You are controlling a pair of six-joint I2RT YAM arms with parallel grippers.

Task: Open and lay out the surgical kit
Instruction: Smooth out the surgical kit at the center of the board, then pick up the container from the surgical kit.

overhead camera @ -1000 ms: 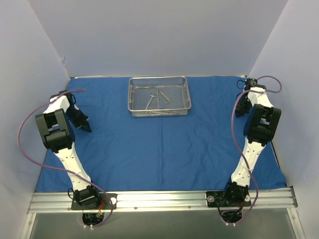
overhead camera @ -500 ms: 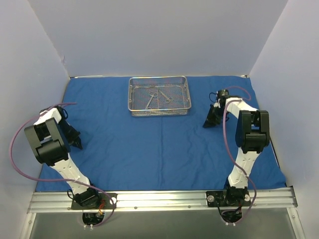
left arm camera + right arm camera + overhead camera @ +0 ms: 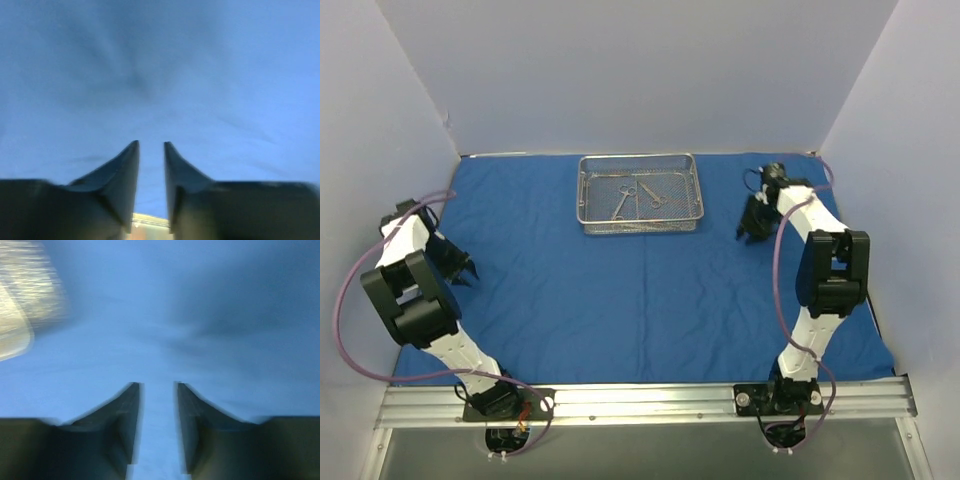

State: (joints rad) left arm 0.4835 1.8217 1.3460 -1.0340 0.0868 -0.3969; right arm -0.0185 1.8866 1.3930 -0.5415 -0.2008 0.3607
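Observation:
The royal-blue cloth wrap (image 3: 650, 290) lies spread flat over the table. The silver wire-mesh tray (image 3: 640, 192) stands on it at the back centre, with steel instruments (image 3: 638, 196) inside. My left gripper (image 3: 463, 270) hovers over the cloth's left edge; in the left wrist view it (image 3: 151, 145) is slightly open and empty over blue cloth. My right gripper (image 3: 753, 233) is right of the tray; in the right wrist view it (image 3: 157, 386) is slightly open and empty, with the blurred tray (image 3: 22, 305) at top left.
White-grey walls enclose the table on three sides. A metal rail (image 3: 650, 400) with the arm bases runs along the near edge. A strip of the table's left edge shows between the fingers in the left wrist view (image 3: 150, 220).
The left gripper has swung from the mid-left cloth back toward the left edge. The right gripper has moved from the back right corner to a spot just right of the tray.

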